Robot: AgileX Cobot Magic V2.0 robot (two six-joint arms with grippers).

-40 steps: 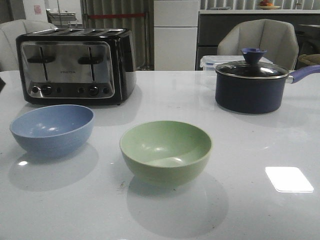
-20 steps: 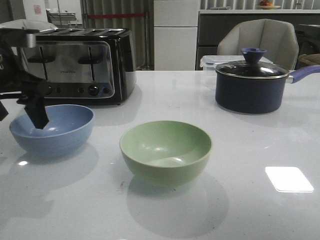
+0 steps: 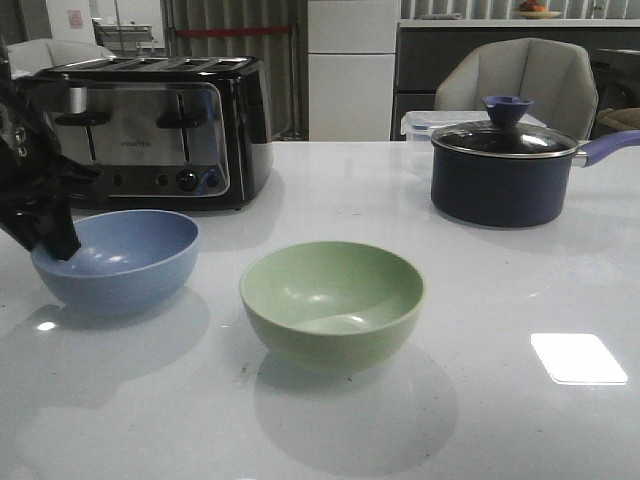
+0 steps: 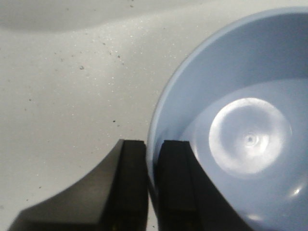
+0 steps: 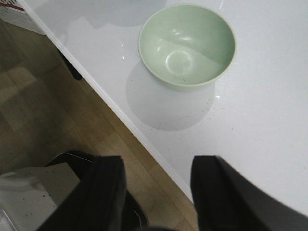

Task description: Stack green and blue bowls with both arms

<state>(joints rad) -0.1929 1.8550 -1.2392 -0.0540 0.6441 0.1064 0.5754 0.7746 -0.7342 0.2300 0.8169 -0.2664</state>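
Observation:
The dusty blue bowl (image 3: 120, 260) sits at the left of the white table, in front of the toaster. My left gripper (image 3: 55, 240) is shut on its left rim, one finger inside and one outside; the left wrist view shows the fingers (image 4: 175, 183) pinching the blue bowl (image 4: 240, 130) at its rim. The pale green bowl (image 3: 332, 302) stands empty near the middle of the table. The right wrist view shows the green bowl (image 5: 187, 44) some way ahead of my open, empty right gripper (image 5: 156, 192), which hangs over the table's edge. The right arm does not show in the front view.
A black and chrome toaster (image 3: 150, 130) stands at the back left. A dark navy lidded saucepan (image 3: 505, 170) with a purple handle stands at the back right. The table's front edge (image 5: 120, 115) runs close below my right gripper, with wooden floor beyond.
My left gripper has closed on the blue bowl's left rim, and the bowl has shifted slightly to the right. The green bowl has not moved.

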